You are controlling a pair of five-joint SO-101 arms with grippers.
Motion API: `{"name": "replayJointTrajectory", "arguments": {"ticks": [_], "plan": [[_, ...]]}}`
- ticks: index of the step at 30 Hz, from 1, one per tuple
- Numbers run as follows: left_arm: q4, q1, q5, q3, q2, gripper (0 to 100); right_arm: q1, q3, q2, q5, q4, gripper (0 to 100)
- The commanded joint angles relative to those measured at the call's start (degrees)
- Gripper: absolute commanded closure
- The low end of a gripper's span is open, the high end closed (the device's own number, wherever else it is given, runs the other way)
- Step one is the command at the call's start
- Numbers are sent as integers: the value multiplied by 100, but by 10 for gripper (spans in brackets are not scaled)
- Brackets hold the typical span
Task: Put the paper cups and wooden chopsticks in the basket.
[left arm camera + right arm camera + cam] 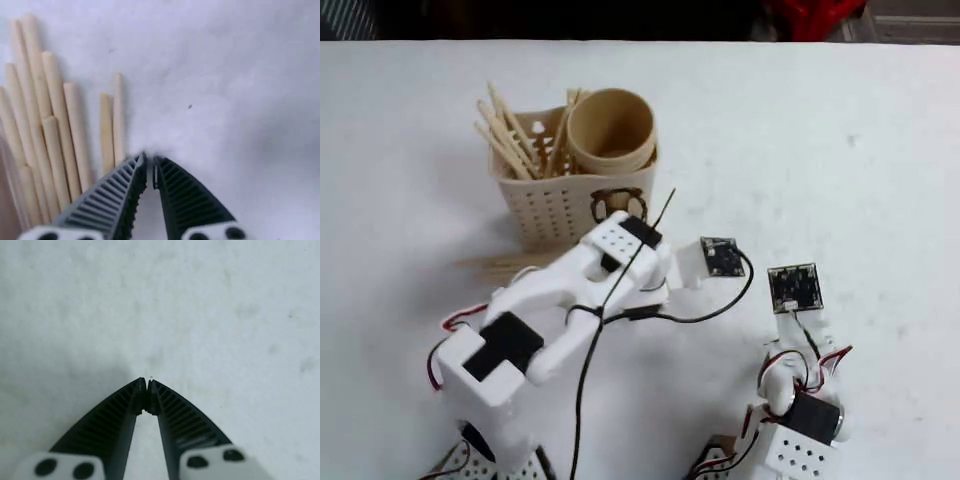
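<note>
A cream perforated basket (560,205) stands at the back left of the white table. Stacked paper cups (611,130) sit upright in it, beside several wooden chopsticks (512,135) that lean out of it. More loose chopsticks (495,266) lie on the table in front of the basket, partly under my left arm (570,290). In the left wrist view these chopsticks (52,125) lie side by side, just beside my left gripper (149,160). It is shut, holds nothing and has its tips down at the table. My right gripper (147,385) is shut over bare table.
My right arm (800,400) is folded at the front right, well away from the basket. A black cable (610,300) runs across the left arm. The table's far edge (720,42) lies behind the basket, and open table surface spreads to the right.
</note>
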Motion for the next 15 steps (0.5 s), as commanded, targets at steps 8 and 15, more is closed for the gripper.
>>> {"name": "replayJointTrajectory", "arguments": {"ticks": [8,15], "plan": [[334,576,-62,-70,-207,979,-22,35,-48,-62,-84,981],[-422,-48,0,571,-1587,976,-22,35,-48,-62,-84,981]]}}
